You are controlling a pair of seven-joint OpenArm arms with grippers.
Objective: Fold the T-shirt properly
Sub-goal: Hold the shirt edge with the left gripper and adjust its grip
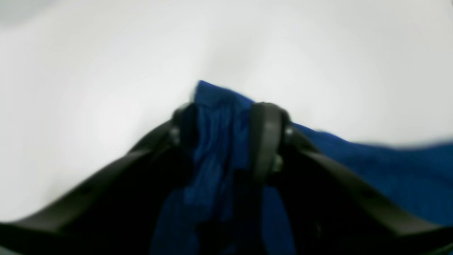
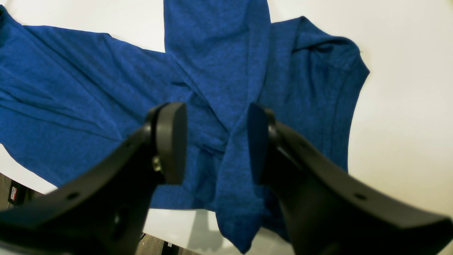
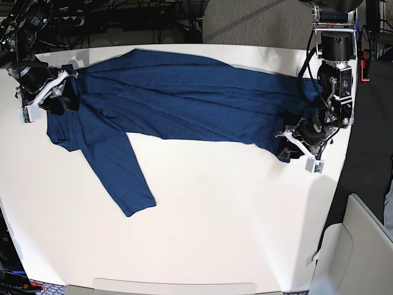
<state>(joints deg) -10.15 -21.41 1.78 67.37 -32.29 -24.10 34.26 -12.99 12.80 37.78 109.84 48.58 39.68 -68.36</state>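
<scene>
Left tool pinching one end of the shirt — right tool half open, hovering over the far end — cloth stretched lengthwise between them on the surface.

My working surface is a white table with rounded corners. Directly on it lies the T-shirt, dark navy knit, spread lengthwise along the far half from the base view's left edge to its right. I see one long sleeve angling toward the near side, flat on the white top. The cloth shows long creases across its body.
</scene>
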